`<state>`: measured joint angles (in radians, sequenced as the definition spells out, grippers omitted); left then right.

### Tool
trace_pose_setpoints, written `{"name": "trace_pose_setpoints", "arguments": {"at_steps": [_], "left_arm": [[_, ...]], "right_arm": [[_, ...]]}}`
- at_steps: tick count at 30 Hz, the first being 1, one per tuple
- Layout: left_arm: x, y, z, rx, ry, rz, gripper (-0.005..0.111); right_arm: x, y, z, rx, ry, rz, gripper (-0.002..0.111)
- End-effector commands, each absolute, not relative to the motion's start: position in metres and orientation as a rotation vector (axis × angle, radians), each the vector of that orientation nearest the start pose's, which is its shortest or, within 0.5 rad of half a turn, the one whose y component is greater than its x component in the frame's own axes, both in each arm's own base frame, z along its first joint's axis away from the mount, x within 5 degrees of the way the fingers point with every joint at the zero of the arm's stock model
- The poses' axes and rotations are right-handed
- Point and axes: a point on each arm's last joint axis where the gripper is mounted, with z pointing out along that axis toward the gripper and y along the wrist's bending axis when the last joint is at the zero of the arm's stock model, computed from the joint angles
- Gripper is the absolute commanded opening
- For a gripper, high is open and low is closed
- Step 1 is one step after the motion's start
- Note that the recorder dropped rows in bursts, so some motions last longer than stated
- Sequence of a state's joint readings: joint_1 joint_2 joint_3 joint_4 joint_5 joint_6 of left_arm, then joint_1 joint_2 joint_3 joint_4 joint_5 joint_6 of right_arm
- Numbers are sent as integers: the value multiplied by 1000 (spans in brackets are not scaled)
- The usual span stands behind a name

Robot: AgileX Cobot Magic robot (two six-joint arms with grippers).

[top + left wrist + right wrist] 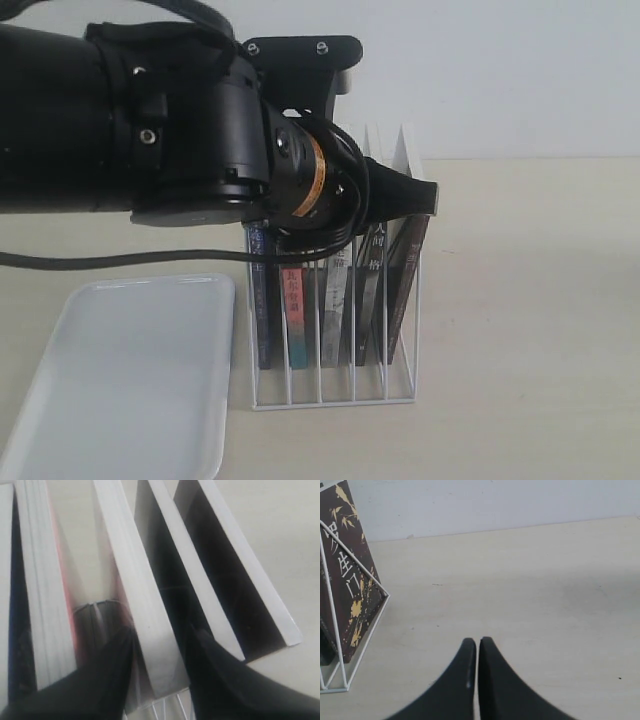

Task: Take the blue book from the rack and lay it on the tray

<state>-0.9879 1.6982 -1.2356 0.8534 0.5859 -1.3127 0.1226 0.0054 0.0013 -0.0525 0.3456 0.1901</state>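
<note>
- Left gripper (160, 632) part open astride the rack's (330, 404) middle book (145, 605); grip unclear.
- Right gripper (477, 642) closed, empty, over bench (545, 590).
- Blue book (262, 300) in slot nearest tray (130, 380).

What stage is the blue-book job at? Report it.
Done: nothing; the blue book stands in the rack and the tray holds no book. In hand: the left gripper straddles a mid-rack book beside the red-covered book, apparently not the blue; clamping unclear. The right gripper is shut, idle. Left: grasp, lift, lay.
</note>
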Motion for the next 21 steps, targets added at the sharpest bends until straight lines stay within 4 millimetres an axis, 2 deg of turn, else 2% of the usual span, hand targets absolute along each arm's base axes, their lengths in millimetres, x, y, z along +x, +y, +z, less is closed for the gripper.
{"name": "trace_pose_setpoints", "arguments": {"at_steps": [1, 11, 21], "left_arm": [[239, -291, 270, 299, 2254, -285, 34], [239, -291, 270, 303, 2251, -283, 34], [241, -295, 261, 323, 2262, -265, 34]], "right_arm": [[54, 5, 183, 21, 1819, 161, 1], [54, 5, 183, 21, 1819, 161, 1], [54, 5, 183, 21, 1819, 161, 1]]}}
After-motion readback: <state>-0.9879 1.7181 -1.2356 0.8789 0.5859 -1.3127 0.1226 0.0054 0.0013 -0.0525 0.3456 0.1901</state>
